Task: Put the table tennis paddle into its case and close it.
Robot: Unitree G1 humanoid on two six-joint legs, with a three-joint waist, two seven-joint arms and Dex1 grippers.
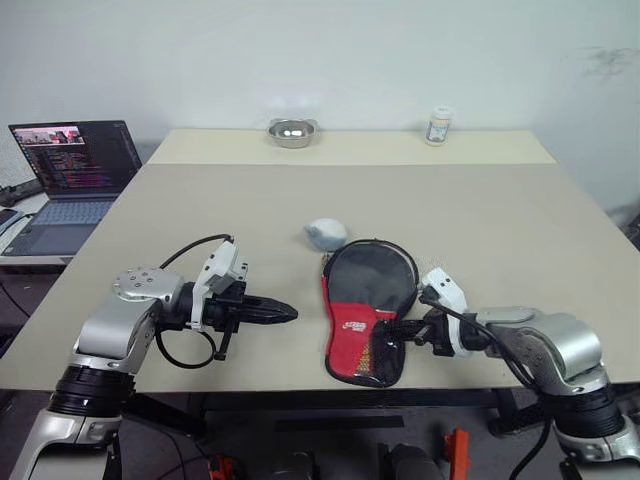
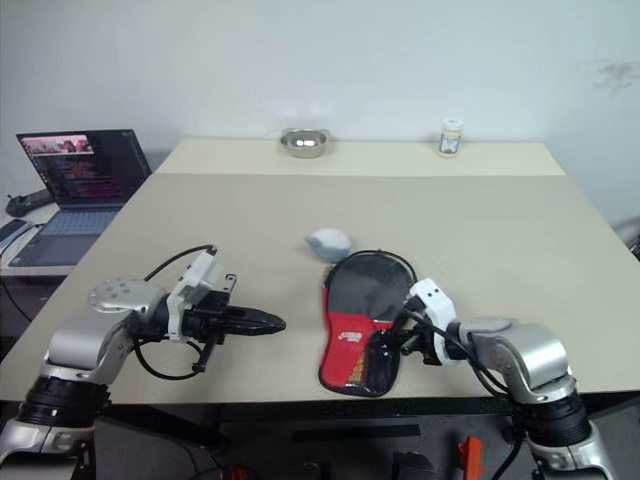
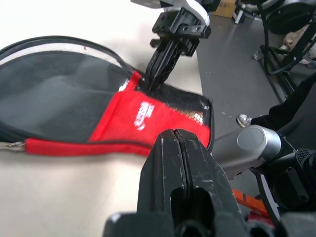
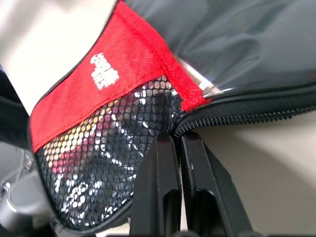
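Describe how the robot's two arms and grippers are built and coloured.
Both arms have rounded silver-grey metal shells over black joints. Each wrist carries a white block, with a looping black cable running from it back to the forearm. The left gripper and the right gripper each end in two slim black fingers; the left fingers look scuffed with pale scratches.

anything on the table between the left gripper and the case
No, bare tabletop separates the left gripper from the case, seen in both eye views.

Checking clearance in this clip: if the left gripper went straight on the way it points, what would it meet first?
Probably the case: the left gripper points across bare table toward its red lower part.
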